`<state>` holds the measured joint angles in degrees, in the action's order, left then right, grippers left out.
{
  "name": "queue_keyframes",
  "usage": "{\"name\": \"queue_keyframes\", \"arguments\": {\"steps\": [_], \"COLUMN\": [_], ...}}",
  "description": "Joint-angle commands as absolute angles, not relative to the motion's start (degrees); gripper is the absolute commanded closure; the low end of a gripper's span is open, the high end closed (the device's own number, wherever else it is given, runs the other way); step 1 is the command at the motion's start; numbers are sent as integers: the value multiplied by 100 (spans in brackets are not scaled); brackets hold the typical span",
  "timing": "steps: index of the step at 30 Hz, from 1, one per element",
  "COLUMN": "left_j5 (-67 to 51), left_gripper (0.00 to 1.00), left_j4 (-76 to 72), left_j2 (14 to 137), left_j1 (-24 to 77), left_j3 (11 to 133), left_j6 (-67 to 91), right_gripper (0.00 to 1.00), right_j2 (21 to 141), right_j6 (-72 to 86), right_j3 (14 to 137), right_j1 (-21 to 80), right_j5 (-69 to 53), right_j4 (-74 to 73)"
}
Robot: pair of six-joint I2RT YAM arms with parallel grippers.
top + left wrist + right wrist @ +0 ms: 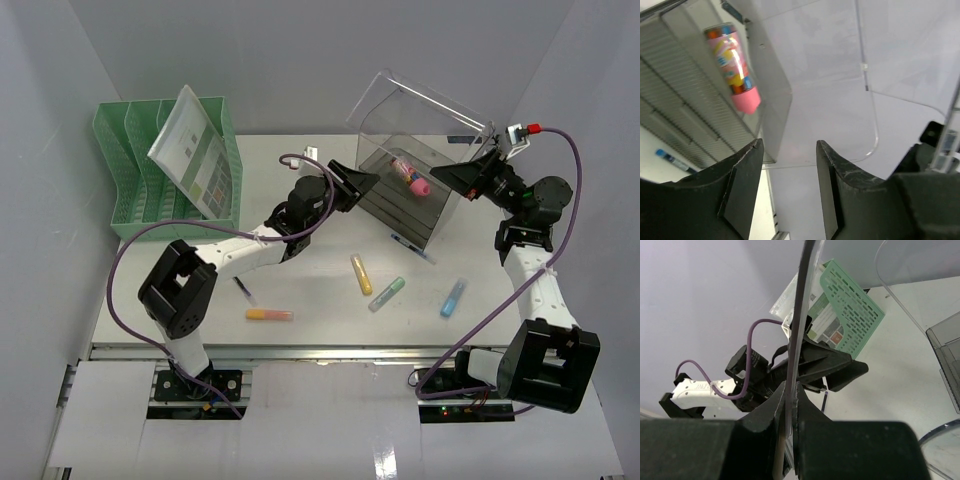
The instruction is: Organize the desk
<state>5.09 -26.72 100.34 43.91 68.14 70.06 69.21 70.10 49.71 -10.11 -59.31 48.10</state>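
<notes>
The white desk (320, 330) holds a clear plastic box (405, 195) with grey drawers at the back middle. Its clear lid (425, 105) is tilted up. My right gripper (470, 175) is shut on the lid's edge, and the right wrist view shows the thin clear sheet (800, 315) pinched between the jaws (791, 386). My left gripper (365, 182) is open and empty at the box's left side (788, 145). A pink tube (410, 176) lies on top of the drawers under the lid (734, 67).
A green file rack (150, 170) with a tilted paper (190, 150) stands back left. Loose on the desk lie a yellow marker (361, 274), a green marker (386, 294), a blue marker (453, 297), an orange-yellow marker (269, 314), a dark pen (244, 291) and a blue pen (412, 246).
</notes>
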Motion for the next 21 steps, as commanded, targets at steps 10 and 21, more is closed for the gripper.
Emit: {"name": "queue_keyframes", "arguments": {"steps": [10,21], "left_j5": [263,70], "left_gripper": [26,22], "left_j4": [-4310,-4717], "left_j2": [10337,10474], "left_j1": [4342,4342], "left_j3": [7291,7506], "left_j6": [6967,6938], "right_gripper": [90,52], "right_j2": [6327,6104], "right_j6": [5904,5192], "right_j3": [5040,4837], "right_j1": [-1006,-1019], "right_j5": [-5840,-5827], "right_j4": [4585,3864]}}
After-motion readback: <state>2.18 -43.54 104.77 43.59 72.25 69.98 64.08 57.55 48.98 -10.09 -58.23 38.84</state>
